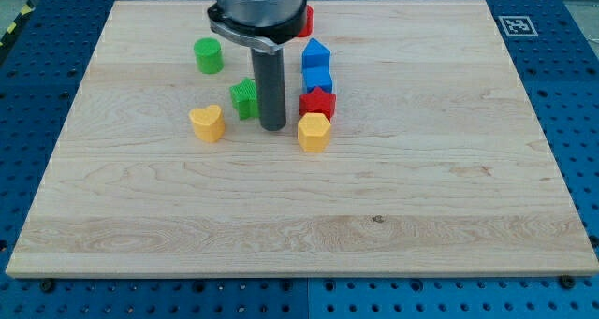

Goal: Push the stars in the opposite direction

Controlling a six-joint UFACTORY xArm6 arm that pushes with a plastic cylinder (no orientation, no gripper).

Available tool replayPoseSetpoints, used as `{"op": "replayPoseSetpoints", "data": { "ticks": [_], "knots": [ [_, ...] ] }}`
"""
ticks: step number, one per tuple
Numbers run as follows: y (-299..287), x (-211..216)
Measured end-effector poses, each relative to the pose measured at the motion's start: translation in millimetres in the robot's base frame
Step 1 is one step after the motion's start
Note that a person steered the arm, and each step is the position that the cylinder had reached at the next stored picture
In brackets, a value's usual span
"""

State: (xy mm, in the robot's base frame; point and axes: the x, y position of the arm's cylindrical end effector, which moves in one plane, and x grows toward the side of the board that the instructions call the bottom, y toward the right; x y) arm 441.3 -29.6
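My tip [272, 126] rests on the board just right of the green star [243, 98], close to or touching it. The red star [317, 102] lies to the tip's right, a short gap away. A yellow hexagon block [314, 131] touches the red star from below. Two blue blocks stack above the red star: a blue cube [318, 79] and a blue house-shaped block [315, 54].
A yellow heart block [207, 123] lies left of the green star. A green cylinder [208, 55] sits toward the view's top left. A red block [305, 21] is partly hidden behind the arm's housing [255, 6]. The wooden board [421, 169] lies on a blue perforated table.
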Motion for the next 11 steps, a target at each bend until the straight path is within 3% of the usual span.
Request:
{"op": "replayPoseSetpoints", "data": {
  "ticks": [2, 4, 6, 9, 11],
  "knots": [
    [20, -14],
    [-40, -14],
    [-57, -24],
    [-19, 46],
    [-109, 47]
  ]
}}
